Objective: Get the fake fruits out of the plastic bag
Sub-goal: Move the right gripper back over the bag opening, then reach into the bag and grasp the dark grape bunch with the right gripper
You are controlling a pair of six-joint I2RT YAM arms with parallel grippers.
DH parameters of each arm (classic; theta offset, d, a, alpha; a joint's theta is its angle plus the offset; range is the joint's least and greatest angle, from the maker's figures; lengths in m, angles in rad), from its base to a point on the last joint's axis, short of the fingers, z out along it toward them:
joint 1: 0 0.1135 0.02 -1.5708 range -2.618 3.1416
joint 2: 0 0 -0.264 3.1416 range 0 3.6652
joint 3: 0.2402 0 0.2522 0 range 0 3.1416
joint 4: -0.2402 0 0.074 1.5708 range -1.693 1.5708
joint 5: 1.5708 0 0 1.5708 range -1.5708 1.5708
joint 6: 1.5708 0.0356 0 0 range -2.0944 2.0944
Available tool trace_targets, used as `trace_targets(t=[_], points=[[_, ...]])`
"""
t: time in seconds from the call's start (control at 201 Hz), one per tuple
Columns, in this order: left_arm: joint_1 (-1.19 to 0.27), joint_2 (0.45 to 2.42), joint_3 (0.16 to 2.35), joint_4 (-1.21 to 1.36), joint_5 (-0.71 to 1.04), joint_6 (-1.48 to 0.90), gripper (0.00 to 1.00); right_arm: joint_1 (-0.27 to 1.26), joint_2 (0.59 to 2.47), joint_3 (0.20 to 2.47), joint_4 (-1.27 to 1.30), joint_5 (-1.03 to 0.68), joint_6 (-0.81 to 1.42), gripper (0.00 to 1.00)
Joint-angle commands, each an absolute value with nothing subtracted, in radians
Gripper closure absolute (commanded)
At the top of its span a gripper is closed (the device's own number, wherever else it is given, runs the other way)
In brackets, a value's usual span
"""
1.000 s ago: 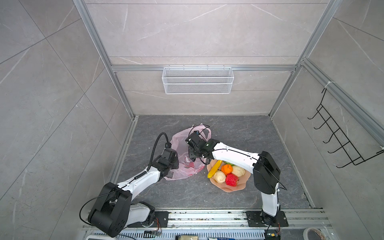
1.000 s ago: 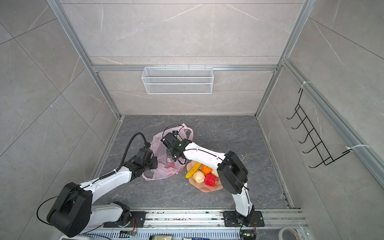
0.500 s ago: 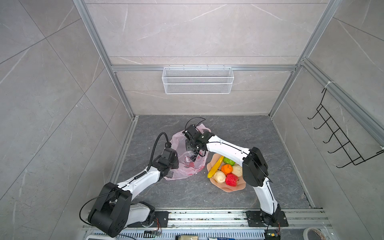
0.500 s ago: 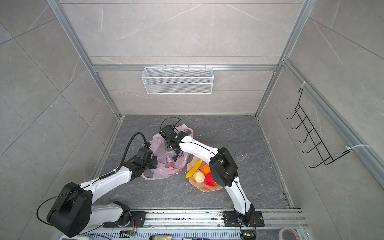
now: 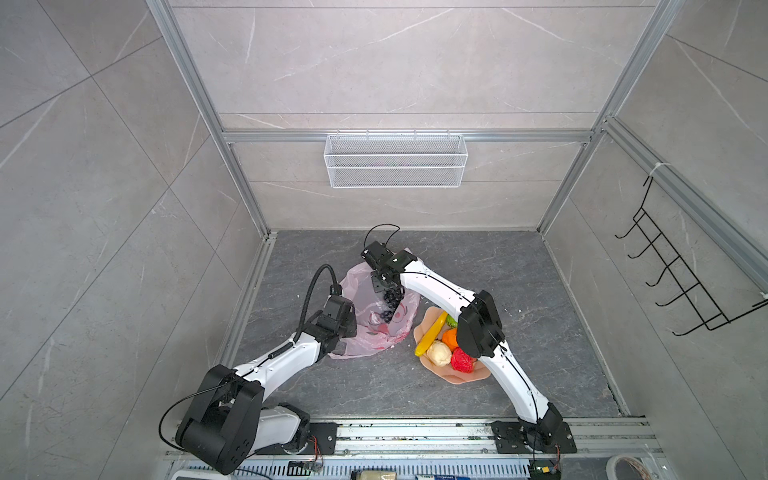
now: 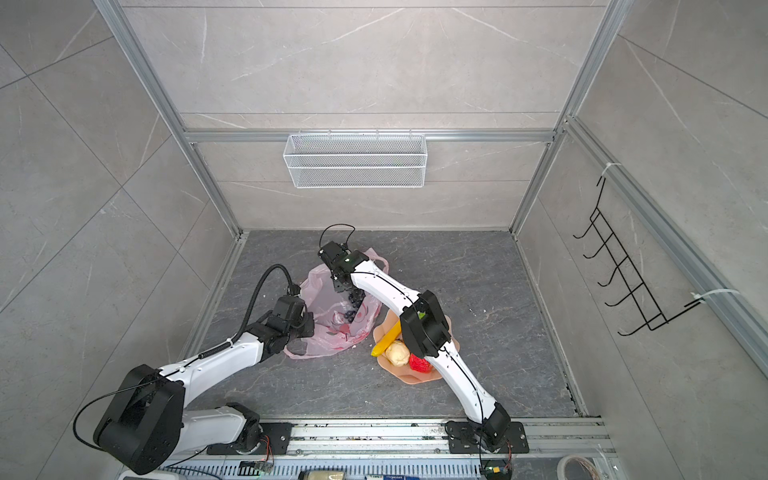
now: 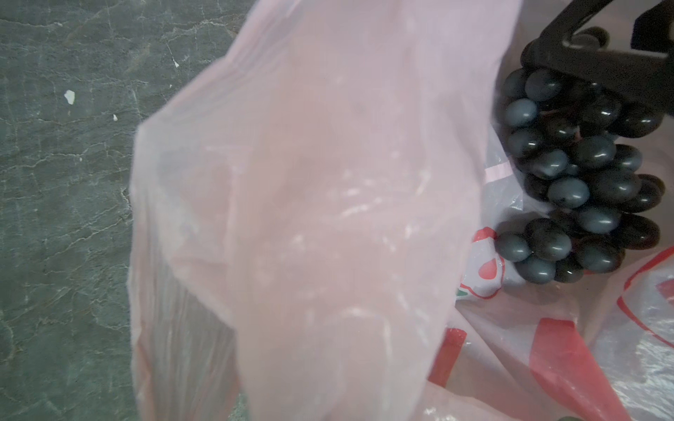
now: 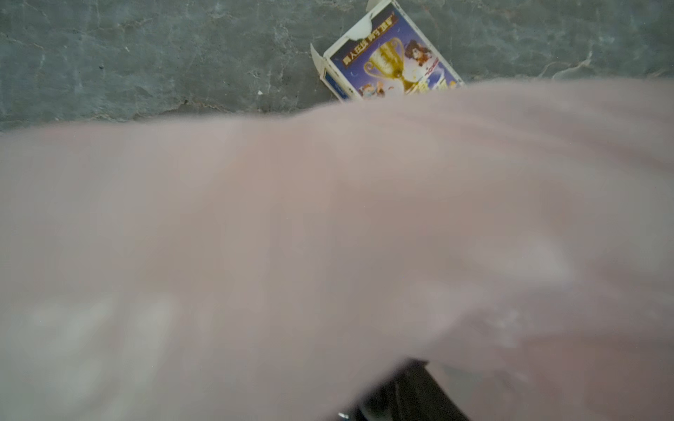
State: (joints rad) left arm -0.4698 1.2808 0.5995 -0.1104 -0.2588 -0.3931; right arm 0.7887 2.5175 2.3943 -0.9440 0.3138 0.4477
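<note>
The pink plastic bag [image 5: 370, 332] lies left of centre on the floor in both top views. My left gripper [image 5: 352, 326] is shut on its near edge, and pink film [image 7: 310, 218] hides those jaws in the left wrist view. My right gripper [image 5: 386, 287] reaches into the bag's mouth from the back. It is shut on the top of the dark grape bunch [image 7: 576, 182], which hangs below it [image 6: 354, 300]. On the peach plate [image 5: 471, 377] lie a banana [image 5: 432, 332], a green fruit [image 5: 452, 321], an orange [image 5: 449, 337], a beige one [image 5: 439, 353] and a red one [image 5: 462, 360].
A printed card box [image 8: 390, 69] lies on the floor beyond the bag in the right wrist view. A white wire basket [image 5: 395, 160] hangs on the back wall and a black hook rack [image 5: 681, 282] on the right wall. My right arm passes over the plate.
My right gripper has risen and drawn toward the back of the bag, and the grape bunch has come up with it. The left gripper has kept its hold in place.
</note>
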Motion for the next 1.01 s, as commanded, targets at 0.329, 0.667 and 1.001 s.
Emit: trace_targets(t=[0.329, 0.667, 1.001], points=[[-0.471, 1.289, 0.628, -0.098, -0.291, -0.399, 0.94, 0.747, 2.498, 2.339, -0.995, 0.322, 0.482, 0.23], [-0.471, 1.286, 0.627, -0.101, -0.297, -0.402, 0.94, 0.718, 2.46, 2.253, -0.944, 0.262, 0.518, 0.13], [-0.471, 1.286, 0.629, -0.103, -0.295, -0.402, 0.93, 0.705, 2.472, 2.224, -0.91, 0.198, 0.526, 0.12]])
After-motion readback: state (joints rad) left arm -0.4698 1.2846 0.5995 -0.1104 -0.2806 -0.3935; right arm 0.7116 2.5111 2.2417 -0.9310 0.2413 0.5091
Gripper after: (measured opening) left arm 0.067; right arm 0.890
